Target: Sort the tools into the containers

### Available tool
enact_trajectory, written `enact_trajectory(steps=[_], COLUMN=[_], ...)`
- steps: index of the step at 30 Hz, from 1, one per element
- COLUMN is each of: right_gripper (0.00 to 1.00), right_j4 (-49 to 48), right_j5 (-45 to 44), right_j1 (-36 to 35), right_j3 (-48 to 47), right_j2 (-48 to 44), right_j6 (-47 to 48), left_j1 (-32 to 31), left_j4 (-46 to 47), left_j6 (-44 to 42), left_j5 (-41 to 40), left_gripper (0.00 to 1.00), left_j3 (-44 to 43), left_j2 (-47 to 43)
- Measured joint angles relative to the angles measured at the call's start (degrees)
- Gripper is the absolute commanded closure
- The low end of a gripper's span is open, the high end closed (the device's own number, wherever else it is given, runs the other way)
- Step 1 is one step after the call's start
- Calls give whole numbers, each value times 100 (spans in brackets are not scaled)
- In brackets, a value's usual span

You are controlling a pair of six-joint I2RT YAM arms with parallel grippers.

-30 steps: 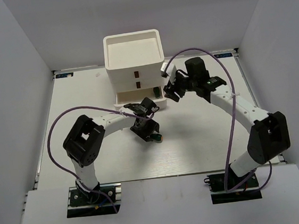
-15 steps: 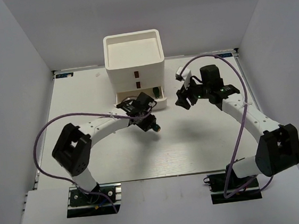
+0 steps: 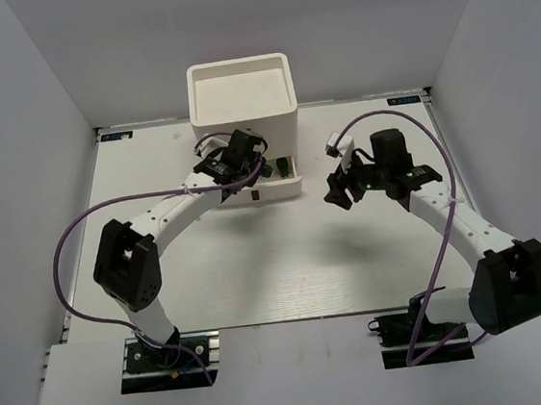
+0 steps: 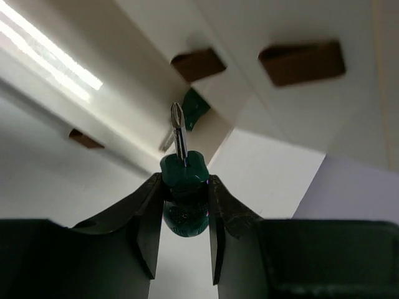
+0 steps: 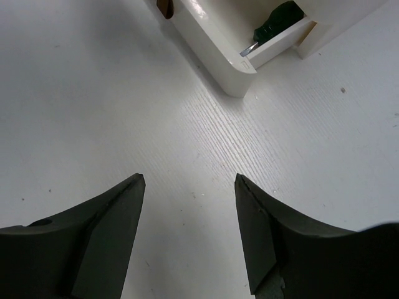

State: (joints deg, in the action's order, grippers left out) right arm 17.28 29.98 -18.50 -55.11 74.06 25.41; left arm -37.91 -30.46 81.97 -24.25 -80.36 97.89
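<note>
**A:** What is changing nearest the arm bases?

**B:** The right gripper (image 3: 340, 191) is hanging over the bare table (image 3: 287, 268) with its jaws standing wide apart and nothing between them. A second ago it was crowding the right end of the drawer (image 3: 271, 190); now it is sitting back, well apart from it.

**A:** And the left one?

**B:** The left gripper (image 4: 184, 194) is clamping the stubby green-handled screwdriver (image 4: 184, 169) by its handle. A second ago it was hovering low over the middle of the table. Now it is reaching farther out and pressing close to the front of the organizer (image 3: 237, 64), just above the pulled-out drawer.

**A:** Which way is that screwdriver pointing?

**B:** Its long axis is running straight out ahead of the fingers (image 4: 149, 218). The handle is sitting back between them, and the cross tip is pointing away from the wrist toward the organizer's white front. The tip is pointing in among the brown handles (image 4: 302, 62).

**A:** Is anything lying in the drawer?

**B:** Yes, a second green-handled screwdriver (image 5: 278, 17) is lying in the bottom drawer, which is standing open. In the right wrist view it is lying along the drawer's short end wall, with its metal tip toward the near corner and its handle farther in.

**A:** And beyond that?

**B:** The organizer's tray top is sitting farthest back.
</note>
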Motion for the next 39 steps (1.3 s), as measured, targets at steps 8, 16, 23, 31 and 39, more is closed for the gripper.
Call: enact_trajectory(steps=[8, 16, 23, 31, 39], right_gripper=[34, 34, 99, 100, 100], right_j4=[39, 76, -133, -643, -1453], right_j5=[-2, 4, 463, 1224, -656], right_j1=[55, 118, 116, -507, -2048], right_j3=[210, 367, 433, 61, -1119], right_j2=[-271, -293, -133, 1290, 2924], right_j6=[2, 13, 295, 1113, 1532], left_j1=[328, 369, 348, 243, 295], left_j4=[216, 188, 332, 706, -138], left_j6=[144, 282, -129, -2398, -3311], left_j5=[-280, -232, -114, 315, 208], left_gripper=[89, 36, 74, 77, 38], left_j3=[-573, -710, -651, 1198, 2889], left_j2=[789, 1078, 874, -1740, -4656])
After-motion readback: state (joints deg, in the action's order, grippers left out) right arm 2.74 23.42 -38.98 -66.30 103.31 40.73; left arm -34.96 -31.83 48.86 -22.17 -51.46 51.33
